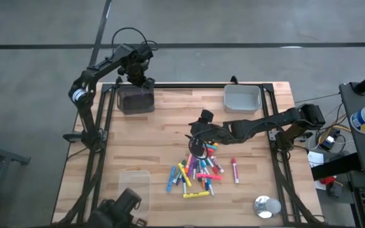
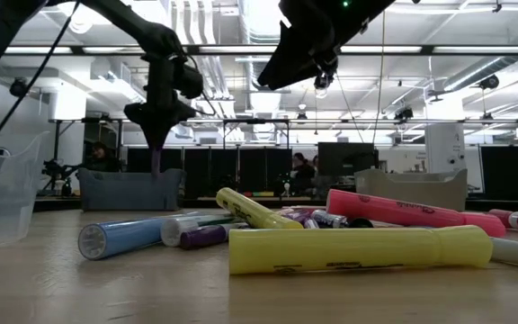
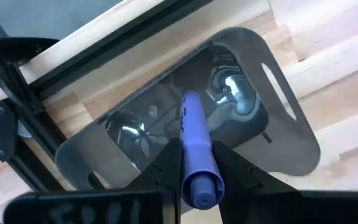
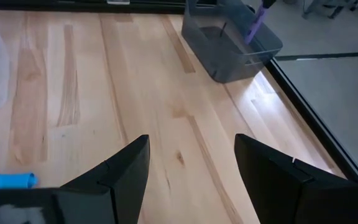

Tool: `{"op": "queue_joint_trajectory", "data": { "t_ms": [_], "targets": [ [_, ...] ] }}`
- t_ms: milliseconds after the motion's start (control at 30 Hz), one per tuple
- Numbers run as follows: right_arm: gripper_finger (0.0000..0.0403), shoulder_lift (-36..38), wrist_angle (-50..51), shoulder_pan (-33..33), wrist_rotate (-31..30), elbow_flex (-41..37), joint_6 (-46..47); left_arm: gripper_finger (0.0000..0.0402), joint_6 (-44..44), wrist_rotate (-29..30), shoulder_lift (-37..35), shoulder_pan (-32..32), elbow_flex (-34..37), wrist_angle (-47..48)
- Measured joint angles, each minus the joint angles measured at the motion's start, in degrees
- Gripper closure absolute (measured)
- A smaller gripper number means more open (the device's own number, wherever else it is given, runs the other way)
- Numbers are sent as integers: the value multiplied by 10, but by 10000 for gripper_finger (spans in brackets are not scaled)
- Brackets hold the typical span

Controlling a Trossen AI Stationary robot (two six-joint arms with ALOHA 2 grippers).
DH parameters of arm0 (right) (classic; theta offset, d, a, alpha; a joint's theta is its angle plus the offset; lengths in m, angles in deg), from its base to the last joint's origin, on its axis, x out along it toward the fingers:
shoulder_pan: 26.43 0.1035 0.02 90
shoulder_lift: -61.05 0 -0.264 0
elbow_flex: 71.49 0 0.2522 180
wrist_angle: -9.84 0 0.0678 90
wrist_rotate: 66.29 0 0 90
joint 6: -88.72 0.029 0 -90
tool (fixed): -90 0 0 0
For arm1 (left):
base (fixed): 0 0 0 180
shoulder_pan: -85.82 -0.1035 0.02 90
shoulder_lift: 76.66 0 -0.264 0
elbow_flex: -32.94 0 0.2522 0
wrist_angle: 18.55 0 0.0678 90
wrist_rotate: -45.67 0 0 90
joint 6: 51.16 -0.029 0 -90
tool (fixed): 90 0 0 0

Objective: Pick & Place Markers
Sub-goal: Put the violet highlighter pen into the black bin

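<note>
Dark bin [image 1: 135, 99] at worktop's far left corner, grey bin [image 1: 242, 97] far right, clear tub [image 1: 135, 187] near left, small round tin [image 1: 267, 206] near right

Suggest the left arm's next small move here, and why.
Probably open the fingers to release. The left gripper holds a purple marker pointing down over the dark bin at the table's far left corner, so it should drop inside. The right gripper hovers open above the marker pile.
</note>
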Motion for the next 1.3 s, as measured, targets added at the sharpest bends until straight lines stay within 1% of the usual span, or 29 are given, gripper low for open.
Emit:
{"op": "queue_joint_trajectory", "data": {
  "t_ms": [167, 400, 633, 933, 1300],
  "targets": [
    [170, 0, -1, 2, 0, 0, 0, 344, 0, -12, 9, -1, 1, -21],
    [170, 0, 0, 2, 0, 0, 2, 344, 0, -24, 23, -2, 3, -25],
    [170, 0, 0, 2, 0, 0, 4, 344, 3, -29, 23, -2, 23, -67],
    [170, 0, -1, 2, 0, 0, 4, 344, 2, -34, 23, -2, 63, -73],
    [170, 0, -1, 2, 0, 0, 4, 344, 0, -33, 22, -3, 66, -88]
  ]
}}
